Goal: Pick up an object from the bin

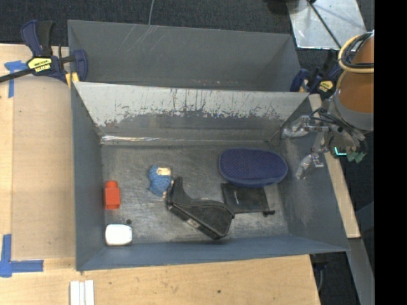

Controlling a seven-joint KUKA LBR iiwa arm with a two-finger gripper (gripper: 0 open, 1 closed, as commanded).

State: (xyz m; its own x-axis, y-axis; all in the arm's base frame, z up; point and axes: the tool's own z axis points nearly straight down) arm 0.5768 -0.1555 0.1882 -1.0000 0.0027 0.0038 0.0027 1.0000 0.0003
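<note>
We see the gripper (300,150) hanging over the right sloping wall of the bin (191,110), its two metal fingers spread apart with nothing between them. Nearest to it, on the floor close to that right wall, lies a blue oval mesh pad (252,166). The pad's near edge overlaps a flat black square (247,199). Toward the near edge, mid-floor, we find a black angled tool (200,213), with a small blue-and-cream toy (159,178) just beside its upper end. An orange cylinder (112,194) stands by the left wall, and a white block (118,234) sits in the near left corner.
</note>
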